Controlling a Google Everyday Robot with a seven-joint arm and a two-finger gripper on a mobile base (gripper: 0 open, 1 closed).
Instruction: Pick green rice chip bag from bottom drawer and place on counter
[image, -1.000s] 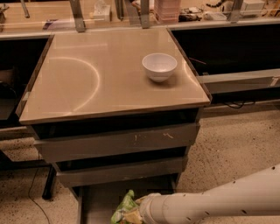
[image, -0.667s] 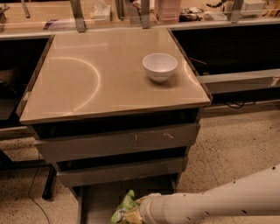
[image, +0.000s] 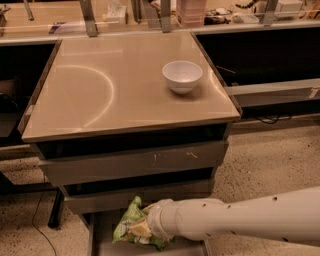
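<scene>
Tool (image: 140, 228) lifting bag (image: 128, 220) out of bottom drawer (image: 101, 239); bowl (image: 182, 76) on counter (image: 100, 95).

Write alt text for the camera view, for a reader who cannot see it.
A white robot arm reaches from the right over the open bottom drawer, its gripper holding the crumpled green rice chip bag above it. Above the drawers, the glossy tan counter carries a white bowl near its right side.
</scene>
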